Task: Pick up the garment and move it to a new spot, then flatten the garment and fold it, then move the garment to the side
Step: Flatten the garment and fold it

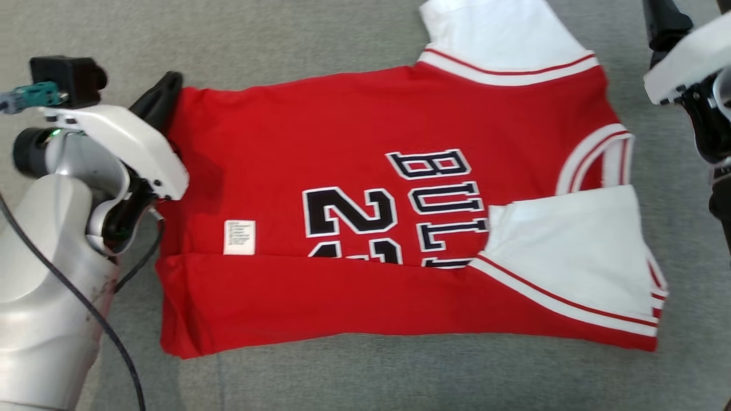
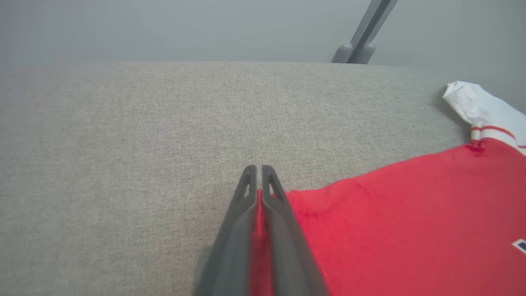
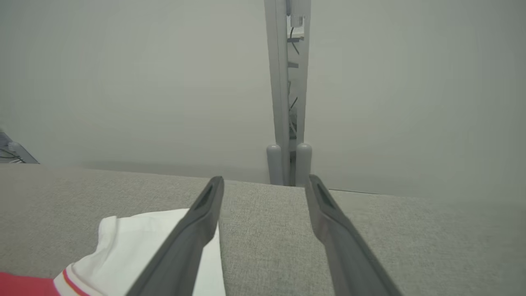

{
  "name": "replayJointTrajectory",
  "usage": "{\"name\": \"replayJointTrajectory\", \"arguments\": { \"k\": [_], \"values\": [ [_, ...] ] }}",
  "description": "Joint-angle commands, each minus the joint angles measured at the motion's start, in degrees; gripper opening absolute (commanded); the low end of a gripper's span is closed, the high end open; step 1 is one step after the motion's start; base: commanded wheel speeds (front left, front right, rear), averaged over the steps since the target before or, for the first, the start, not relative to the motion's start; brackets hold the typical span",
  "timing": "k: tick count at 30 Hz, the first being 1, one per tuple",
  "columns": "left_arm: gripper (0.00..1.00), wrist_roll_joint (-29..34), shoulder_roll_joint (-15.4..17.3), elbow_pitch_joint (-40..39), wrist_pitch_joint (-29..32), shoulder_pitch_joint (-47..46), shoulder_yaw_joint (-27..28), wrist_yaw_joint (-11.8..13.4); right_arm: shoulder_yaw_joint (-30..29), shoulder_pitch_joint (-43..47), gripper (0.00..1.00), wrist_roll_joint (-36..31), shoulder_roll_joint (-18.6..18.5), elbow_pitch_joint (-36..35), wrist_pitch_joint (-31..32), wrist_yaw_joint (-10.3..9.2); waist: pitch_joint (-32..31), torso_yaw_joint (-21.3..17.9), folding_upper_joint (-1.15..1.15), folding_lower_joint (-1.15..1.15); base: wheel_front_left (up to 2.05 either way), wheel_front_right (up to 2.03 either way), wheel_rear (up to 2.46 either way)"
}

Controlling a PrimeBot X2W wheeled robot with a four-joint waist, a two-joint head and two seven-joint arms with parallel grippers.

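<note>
A red jersey (image 1: 342, 171) with white sleeves and dark lettering lies spread on the grey cloth-covered table (image 1: 342, 377). Its near long edge is folded over, and one white sleeve (image 1: 571, 251) rests on the front. The other sleeve (image 1: 497, 34) points to the far side. My left gripper (image 2: 259, 168) is shut on the jersey's hem corner at the left (image 1: 169, 91), with red cloth pinched between its fingers. My right gripper (image 3: 265, 183) hangs open above the table beside the far white sleeve (image 3: 135, 242), holding nothing.
A grey metal post (image 3: 287, 82) stands behind the table's far edge, in front of a plain grey wall. My left arm's black cable (image 1: 85, 308) hangs at the lower left. Bare grey table (image 2: 123, 164) stretches left of the jersey.
</note>
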Motion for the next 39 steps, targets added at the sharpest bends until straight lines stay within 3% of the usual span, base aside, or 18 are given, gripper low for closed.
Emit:
{"name": "replayJointTrajectory", "arguments": {
  "k": [1,10,16,17,18,19,31,39],
  "values": [
    [0.0,0.5,-0.5,-0.6,-0.5,-1.2,-0.5,-0.2,1.8,-2.2,1.0,0.7,-0.7,2.6,1.1,0.01,1.9,2.8,0.0,0.0,0.0,0.0,0.0],
    [0.0,1.4,-4.9,-1.4,-1.7,-4.2,-4.0,-1.4,13.7,-12.8,1.0,5.3,-2.7,14.3,7.3,0.01,4.7,8.0,0.0,0.0,0.0,0.0,0.0],
    [0.0,1.4,-6.7,-0.3,-3.1,-5.8,-5.2,-2.0,18.5,-16.6,1.0,9.2,-2.6,20.4,12.1,0.01,5.8,9.4,0.0,0.0,0.0,0.0,0.0],
    [0.0,1.4,-6.8,-0.1,-3.4,-6.2,-5.2,-2.0,19.2,-17.2,0.48,9.5,-2.9,20.8,12.3,0.02,5.9,9.7,0.0,0.0,0.0,0.0,0.0],
    [0.0,1.3,-6.8,0.1,-3.6,-6.5,-5.2,-2.1,19.7,-17.2,0.33,10.1,-3.2,21.4,12.6,0.01,6.0,9.8,0.0,0.0,0.0,0.0,0.0],
    [0.0,1.3,-6.9,0.4,-3.9,-6.6,-5.2,-2.2,20.1,-17.2,0.0,10.8,-3.3,21.5,12.2,0.01,6.1,9.9,0.0,0.0,0.0,0.0,0.0],
    [0.0,0.0,-4.5,-0.2,-6.7,-5.4,-3.2,-2.0,23.3,-17.0,0.0,21.4,-7.6,12.6,6.7,0.0,4.3,7.7,0.0,0.0,0.0,0.0,0.0],
    [0.0,-2.2,-0.9,-7.3,-6.2,-0.9,-0.4,-0.3,24.8,-11.1,0.0,28.4,-14.5,-0.4,5.0,0.0,2.1,5.0,0.0,0.0,0.0,0.0,0.0]
  ]
}}
